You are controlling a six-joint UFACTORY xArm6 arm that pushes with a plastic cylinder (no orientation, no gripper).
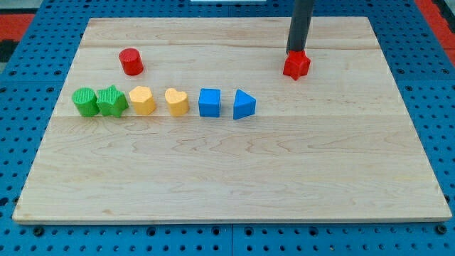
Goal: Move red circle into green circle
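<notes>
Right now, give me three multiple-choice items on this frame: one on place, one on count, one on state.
1. Where is the red circle?
A. above the row, view's left
B. view's bottom right
C. beside the blue triangle

2. How many blocks are on the board?
A. six
B. eight
C. ten

3. My tip is
A. at the red star
B. touching the green circle
C. out of view

Key: 1 A, it sits above the green blocks; 2 B, six in the row plus two red; 3 A, the rod ends right at the star's top edge.
</notes>
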